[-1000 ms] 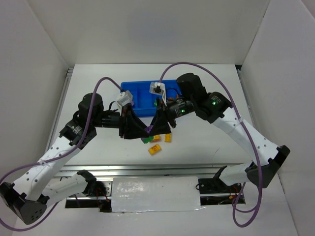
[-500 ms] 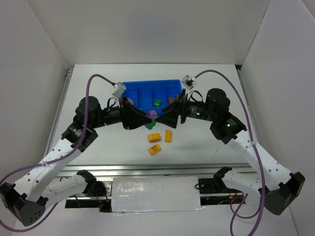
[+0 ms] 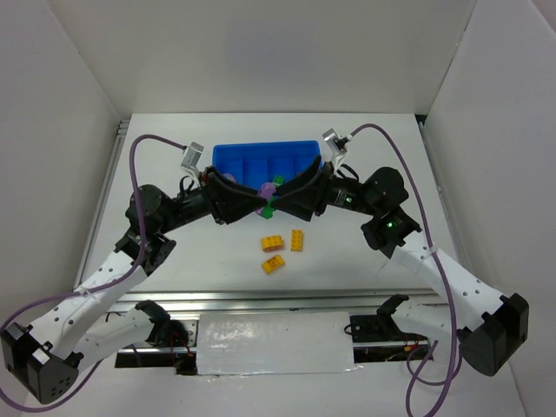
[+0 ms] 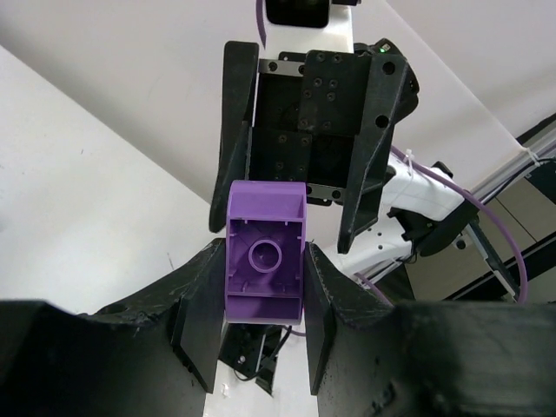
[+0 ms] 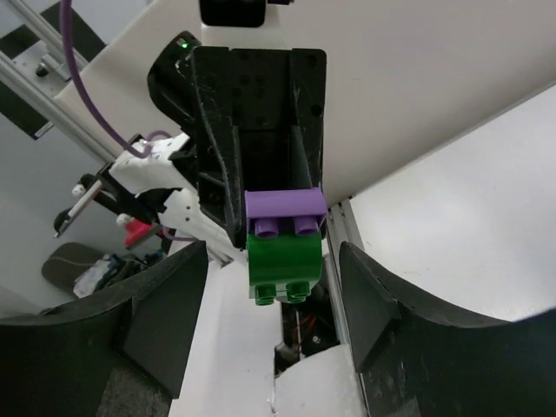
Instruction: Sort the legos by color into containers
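My left gripper [image 4: 264, 269] is shut on a purple lego [image 4: 265, 217], seen from its hollow underside. A green lego [image 5: 283, 252] is stuck to that purple lego [image 5: 285, 204] at its studded side. My right gripper [image 5: 272, 261] is open, one finger on each side of the green lego with gaps. In the top view the two grippers meet tip to tip, left [image 3: 257, 196] and right [image 3: 280, 200], in the air at the front edge of the blue tray [image 3: 234, 161]. Three yellow-orange legos [image 3: 272, 241] [image 3: 297, 240] [image 3: 274, 264] lie on the table below.
The tray stands at the back middle of the white table. White walls close in the left, right and back. A metal rail [image 3: 261, 300] runs along the near edge by the arm bases.
Both grippers have shifted slightly at the tray's front edge. The purple and green legos moved with them.
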Motion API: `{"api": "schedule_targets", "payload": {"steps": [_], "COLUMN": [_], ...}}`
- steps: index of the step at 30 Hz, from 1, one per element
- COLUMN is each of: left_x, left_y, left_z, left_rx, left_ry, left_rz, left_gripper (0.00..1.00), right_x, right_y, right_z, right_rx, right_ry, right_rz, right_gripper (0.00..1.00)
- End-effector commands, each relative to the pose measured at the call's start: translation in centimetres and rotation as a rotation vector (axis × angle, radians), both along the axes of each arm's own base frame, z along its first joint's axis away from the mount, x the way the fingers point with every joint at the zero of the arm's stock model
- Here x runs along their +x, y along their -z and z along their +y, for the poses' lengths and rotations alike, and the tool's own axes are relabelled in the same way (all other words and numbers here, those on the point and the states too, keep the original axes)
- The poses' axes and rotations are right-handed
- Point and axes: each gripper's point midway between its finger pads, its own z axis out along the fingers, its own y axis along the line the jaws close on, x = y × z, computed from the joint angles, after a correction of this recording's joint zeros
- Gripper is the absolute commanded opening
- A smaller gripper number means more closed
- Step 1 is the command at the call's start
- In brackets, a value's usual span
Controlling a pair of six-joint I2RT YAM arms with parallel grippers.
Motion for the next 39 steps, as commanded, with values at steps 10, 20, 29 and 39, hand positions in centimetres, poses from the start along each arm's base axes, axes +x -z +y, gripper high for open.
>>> {"api": "schedule_targets", "payload": {"steps": [10,20,29,39], "left_x": [-0.7,-0.8,-0.9,-1.0], "left_y": [-3.5,-3.0,-3.0,-3.0], "left_z": [1.0,0.6,0.3,0.8], "left_rx": [-0.093,-0.078,-0.078,-0.069], "left_ry": [-0.037,-0.011,0.010,-0.024], "left_rz": [-0.101,-0.093,-0.093,-0.093], "left_gripper": [0.00,0.00,0.00,0.00], "right_x": [-2.1,-2.1,-2.2,-2.1], "right_y": [-0.2,-0.7,-0.9,-0.6], "right_z": [0.3,0.6,1.0,1.1], "right_rx": [0.078,0.084,0.106,0.088], "right_ry": [-0.108,-0.111,-0.129,-0.126], "right_rz": [-0.038,-0.048,-0.051,-0.067], "right_gripper": [0.57,0.59,0.51,0.00]}}
